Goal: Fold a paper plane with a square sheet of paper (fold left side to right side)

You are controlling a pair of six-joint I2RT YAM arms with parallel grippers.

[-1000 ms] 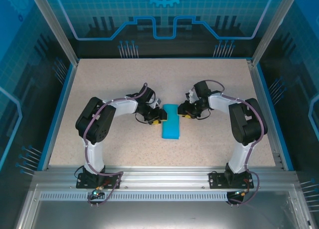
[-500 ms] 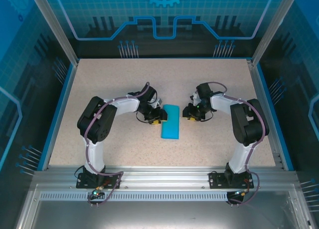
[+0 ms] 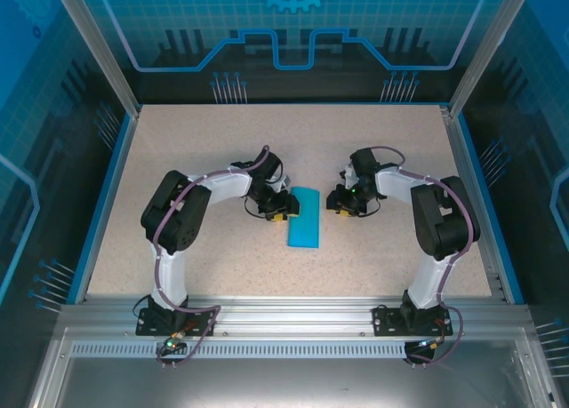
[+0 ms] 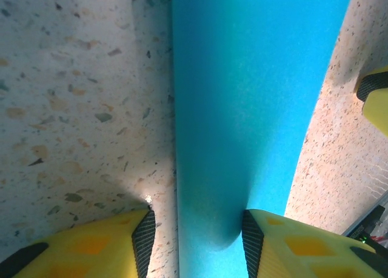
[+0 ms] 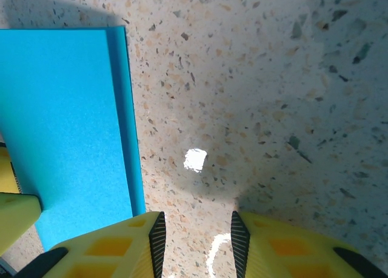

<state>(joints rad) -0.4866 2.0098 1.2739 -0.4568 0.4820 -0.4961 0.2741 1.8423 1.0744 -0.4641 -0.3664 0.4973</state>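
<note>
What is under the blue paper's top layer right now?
A second layer of the same square sheet of paper: a thin strip shows along one edge, on the speckled tabletop. The rest is covered by the top flap.

The speckled beige table (image 3: 222, 150) has a blue rim (image 3: 105, 204) along its left, far and right sides. The cyan-blue sheet of paper (image 3: 303, 218) lies on the table near its middle as a narrow folded strip, with its long sides running from the table's far side toward its near edge. In the right wrist view the strip's upper layer stops just short of the lower layer's edge.
</note>
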